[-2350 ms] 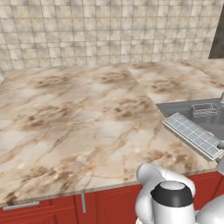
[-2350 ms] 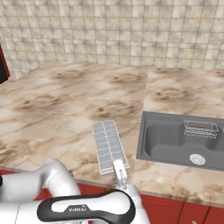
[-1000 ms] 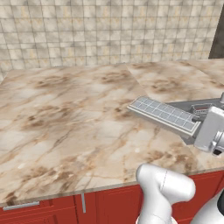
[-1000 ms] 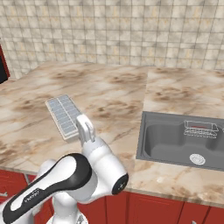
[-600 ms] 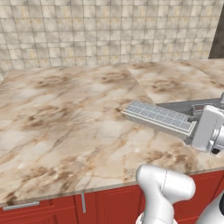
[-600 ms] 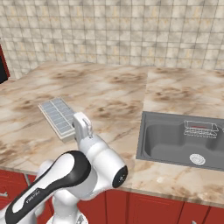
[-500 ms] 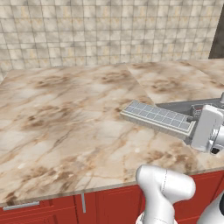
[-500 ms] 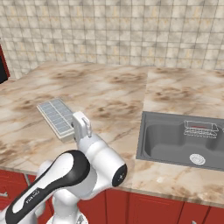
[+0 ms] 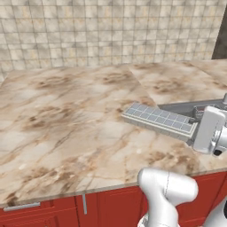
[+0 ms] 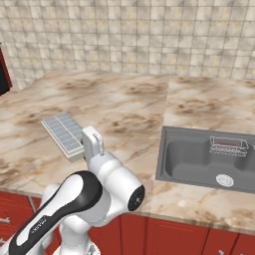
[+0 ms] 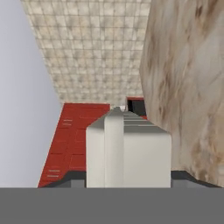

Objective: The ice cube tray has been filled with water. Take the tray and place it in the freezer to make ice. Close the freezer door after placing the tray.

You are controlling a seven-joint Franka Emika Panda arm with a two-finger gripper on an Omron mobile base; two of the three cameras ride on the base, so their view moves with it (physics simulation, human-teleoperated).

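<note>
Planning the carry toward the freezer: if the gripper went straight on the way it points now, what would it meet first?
Judging by the hand view, the gripper points along the held ice cube tray toward the red cabinets with a dark opening. The way looks free until those, though depth is unclear.

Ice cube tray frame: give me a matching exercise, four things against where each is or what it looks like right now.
Things:
1. ice cube tray
2. wire basket
3. sink
4. cabinet fronts

Descriptions:
A. red, below the counter edge
B. grey basin sunk into the marble counter
C. held above the counter by the gripper
D. sitting inside the basin at its far right

Pairs: 1-C, 2-D, 3-B, 4-A
</note>
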